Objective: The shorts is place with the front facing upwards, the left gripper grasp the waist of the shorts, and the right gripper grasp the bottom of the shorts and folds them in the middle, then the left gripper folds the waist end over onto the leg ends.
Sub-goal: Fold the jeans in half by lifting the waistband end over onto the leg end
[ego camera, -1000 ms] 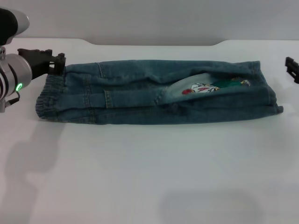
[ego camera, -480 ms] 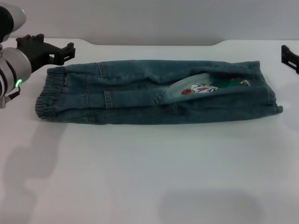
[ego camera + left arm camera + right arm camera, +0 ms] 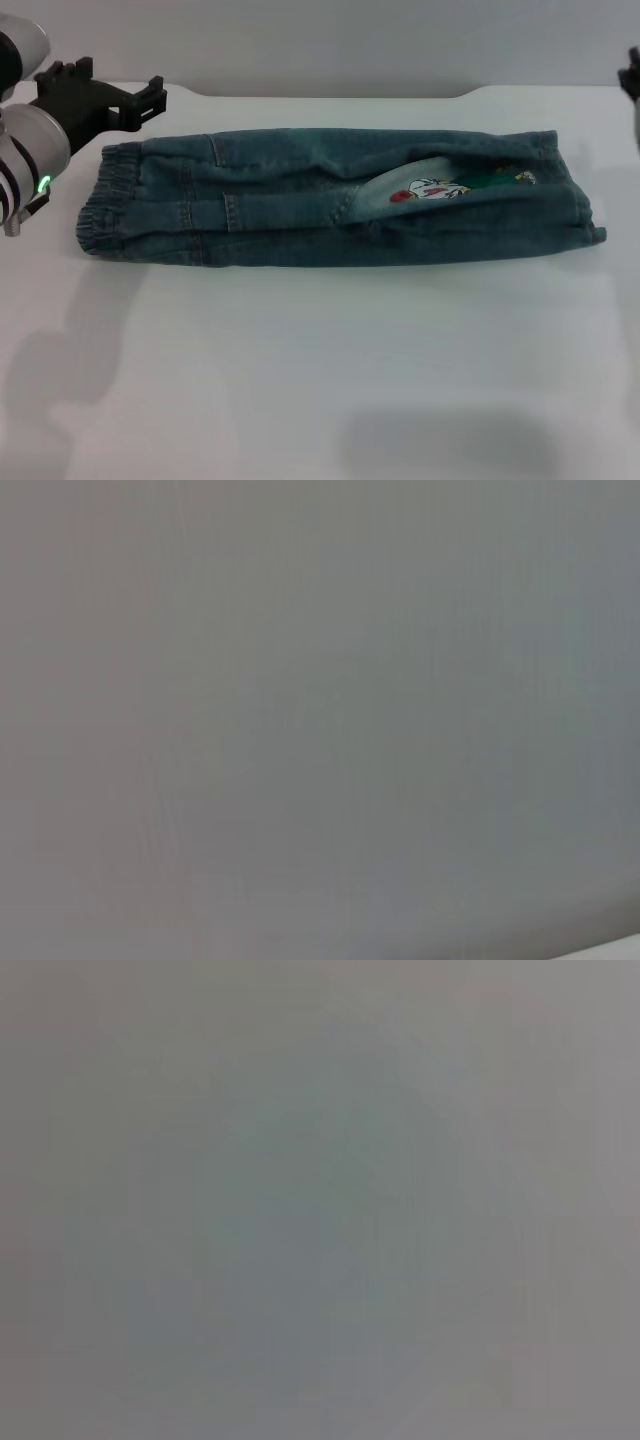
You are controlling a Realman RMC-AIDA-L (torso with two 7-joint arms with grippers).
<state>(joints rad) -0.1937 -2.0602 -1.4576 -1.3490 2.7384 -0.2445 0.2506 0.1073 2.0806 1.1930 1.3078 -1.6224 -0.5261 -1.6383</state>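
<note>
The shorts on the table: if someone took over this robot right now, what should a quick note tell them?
Left gripper: open, empty, raised just behind the waist, not touching it.
Right gripper: barely in view at the table's far right edge, away from the leg ends.
Shorts: lying flat on the white table, already folded lengthwise in the middle, waist toward the robot's left.
Left to do: fold the waist end over onto the leg ends.

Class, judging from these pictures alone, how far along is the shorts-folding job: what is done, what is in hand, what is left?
Done: the shorts lie folded lengthwise.

In hand: nothing. The left gripper hangs open behind the waist, holding nothing; the right gripper is barely in view at the far edge.

Left: folding the waist over onto the leg ends.
</note>
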